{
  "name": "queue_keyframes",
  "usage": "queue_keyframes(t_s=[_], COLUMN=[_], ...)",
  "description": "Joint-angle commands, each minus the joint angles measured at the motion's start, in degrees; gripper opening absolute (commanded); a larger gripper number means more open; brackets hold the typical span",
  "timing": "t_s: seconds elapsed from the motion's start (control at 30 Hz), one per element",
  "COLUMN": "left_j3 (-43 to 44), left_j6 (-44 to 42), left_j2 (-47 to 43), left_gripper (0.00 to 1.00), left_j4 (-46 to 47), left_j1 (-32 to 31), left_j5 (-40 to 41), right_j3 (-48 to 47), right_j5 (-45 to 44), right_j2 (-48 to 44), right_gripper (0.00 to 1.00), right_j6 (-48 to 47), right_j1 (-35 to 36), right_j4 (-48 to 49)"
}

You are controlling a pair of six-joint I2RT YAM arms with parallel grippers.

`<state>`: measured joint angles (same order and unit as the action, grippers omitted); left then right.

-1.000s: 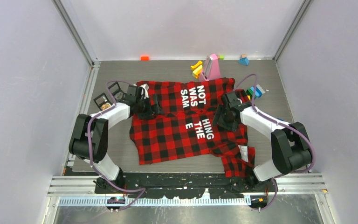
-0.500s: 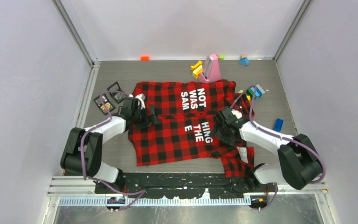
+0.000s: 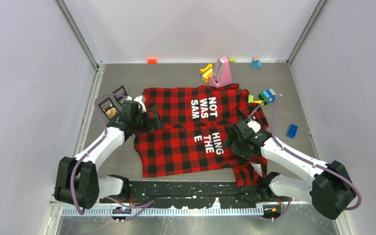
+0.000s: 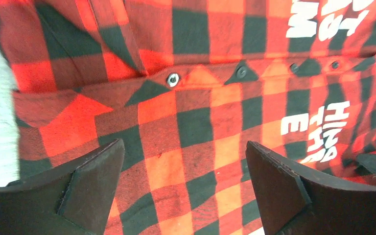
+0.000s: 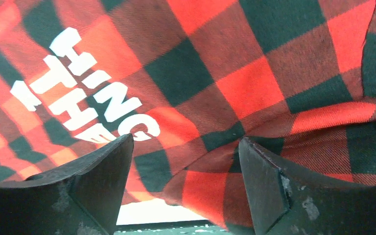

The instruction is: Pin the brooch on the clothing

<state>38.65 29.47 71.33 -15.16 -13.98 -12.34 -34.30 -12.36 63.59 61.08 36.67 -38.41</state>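
From the top camera, I see the shirt [image 3: 186,142] spread flat between both arms, its white lettering [image 3: 208,105] ahead of them. My left gripper [image 3: 155,119] hovers over the shirt's left edge by the collar, and a small gold piece that I take for the brooch [image 3: 110,112] sits in a black open case [image 3: 106,104] just behind and outboard of that hand, off the cloth. My right gripper [image 3: 231,138] lies on the shirt's right side, near the lower lettering, with a blue block [image 3: 292,130] well to the right of it on the table [image 3: 127,78]. On the left wrist camera, the left gripper [image 4: 184,161] is spread wide and grasps nothing; checked cloth [image 4: 196,127] fills the gap, and a metal snap [image 4: 173,78] lies just ahead of the fingers [image 4: 90,188]. On the right wrist camera, the right gripper [image 5: 185,147] is likewise released, fingers [image 5: 269,191] apart, with a fold of shirt [image 5: 254,88] between and ahead of them.
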Motion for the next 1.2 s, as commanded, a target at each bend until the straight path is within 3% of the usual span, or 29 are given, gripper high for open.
queue_keyframes(t_s=[0.0,0.27,0.37,0.5,0.73,0.97,1.17], left_j3=[9.42,18.87,19.76,21.54,21.73,27.41,29.13], left_j6=[-2.81,-4.09,-6.43,-4.68,-5.77,-8.64,-9.51], left_j2=[-4.44,0.05,2.76,9.97,17.41,27.4,31.47], left_gripper=[1.0,1.0,1.0,0.97,0.91,0.78,0.75], left_j4=[-7.27,-12.82,-9.44,-7.96,1.65,0.28,0.7], left_j1=[4.54,21.91,24.33,28.81,32.32,32.84,32.92], left_j5=[1.54,3.89,11.06,12.82,11.47,11.52,11.04], right_j3=[-7.88,-12.75,-13.06,-13.25,-12.57,-11.59,-11.57], right_j5=[-6.35,-10.66,-9.41,-6.28,-5.06,-4.82,-4.52], right_j2=[-4.29,-8.4,-8.34,-7.03,-6.19,-7.29,-7.69], right_gripper=[0.88,0.95,0.95,0.95,0.94,0.95,0.94], right_j6=[-4.86,-14.09,-16.43,-16.89,-17.95,-17.64,-17.66], right_j1=[0.28,0.25,0.17,0.16,-0.1,-1.79,-2.92], right_j4=[-1.84,4.13,7.45,11.05,12.77,12.77,12.35])
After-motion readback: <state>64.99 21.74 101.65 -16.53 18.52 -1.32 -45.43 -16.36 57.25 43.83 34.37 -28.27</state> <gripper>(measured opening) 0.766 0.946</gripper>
